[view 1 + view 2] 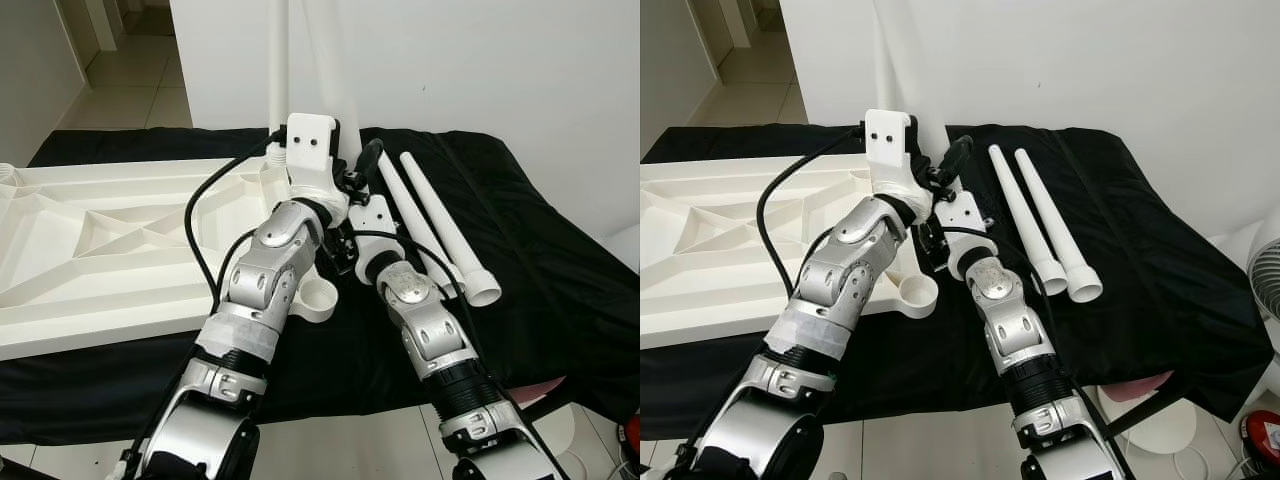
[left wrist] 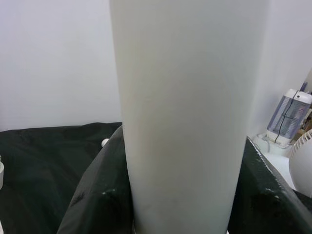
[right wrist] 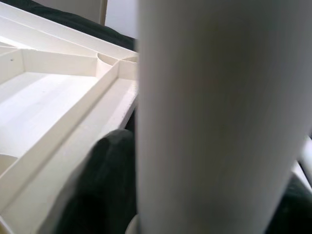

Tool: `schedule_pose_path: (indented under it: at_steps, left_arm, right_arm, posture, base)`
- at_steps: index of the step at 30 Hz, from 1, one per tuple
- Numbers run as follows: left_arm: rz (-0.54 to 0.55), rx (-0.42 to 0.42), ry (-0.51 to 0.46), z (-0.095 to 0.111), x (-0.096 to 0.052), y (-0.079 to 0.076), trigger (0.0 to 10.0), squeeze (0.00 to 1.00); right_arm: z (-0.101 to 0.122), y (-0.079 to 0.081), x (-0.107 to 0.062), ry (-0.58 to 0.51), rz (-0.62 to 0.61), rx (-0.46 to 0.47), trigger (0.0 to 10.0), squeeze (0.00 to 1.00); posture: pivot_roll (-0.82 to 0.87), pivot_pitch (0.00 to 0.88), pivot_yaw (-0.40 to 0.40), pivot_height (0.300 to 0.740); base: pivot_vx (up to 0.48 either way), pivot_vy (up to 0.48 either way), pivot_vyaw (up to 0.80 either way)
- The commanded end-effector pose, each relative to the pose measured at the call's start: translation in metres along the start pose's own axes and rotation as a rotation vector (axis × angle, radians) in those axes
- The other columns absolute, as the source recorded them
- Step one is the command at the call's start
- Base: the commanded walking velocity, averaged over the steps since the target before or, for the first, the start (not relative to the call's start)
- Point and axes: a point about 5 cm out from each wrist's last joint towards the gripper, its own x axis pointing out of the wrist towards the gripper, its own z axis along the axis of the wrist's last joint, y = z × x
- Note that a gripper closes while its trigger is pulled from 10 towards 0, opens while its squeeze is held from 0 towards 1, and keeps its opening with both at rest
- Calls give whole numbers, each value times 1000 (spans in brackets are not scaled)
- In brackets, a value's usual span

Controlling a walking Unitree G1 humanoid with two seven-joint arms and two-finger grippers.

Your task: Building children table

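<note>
Holding 1 white table leg (image 1: 318,60) upright just off the right edge of the tabletop (image 1: 110,250), both arms reach forward together. The tabletop lies upside down on a black cloth (image 1: 540,250), ribs facing up, so its corner sockets open upward to receive legs.

- Left end effector (image 2: 180,204): its wrist view shows the leg standing between its 2 black fingers (image 2: 95,195), 1 on each side, closed against the tube. Likely steadying it vertical.
- Right end effector (image 1: 368,160): raised just beside the same leg. Its wrist view has the leg close in front and a dark finger low on one side, but I cannot tell whether the fingers are closed on it or apart.
- A second upright leg (image 1: 277,60) stands just behind and to the left, apparently already seated.
- Near corner socket (image 1: 318,297), a round white cup at the tabletop's edge, sits empty beside the left forearm.
- 2 spare legs (image 1: 440,225) lie side by side on the cloth to the right, wide ends nearest the robot, within reach for later corners.

Judgement: leg insertion in progress; 2 corners pending.
</note>
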Motion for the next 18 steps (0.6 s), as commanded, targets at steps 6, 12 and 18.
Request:
schedule_pose_path:
  at_steps: [6, 12, 18]
  left_arm:
    - [-39, 19, -12, 2, 1, -10, 10000, 0]
    - [-54, 26, -5, 2, 1, -11, 10000, 0]
    - [-82, -21, -3, 1, 0, -13, 10000, 1000]
  right_arm:
    - [0, 1, 0, 8, 1, 16, 0, 0]
    - [0, -3, 0, 4, -32, 45, 0, 0]
    - [3, -12, 2, -20, -115, 112, 10000, 0]
  posture:
    - [48, 0, -44, 740]
    - [50, 0, -45, 740]
    - [53, 3, -45, 740]
  base:
    - [0, 0, 0]
    - [0, 0, 0]
    - [0, 0, 0]
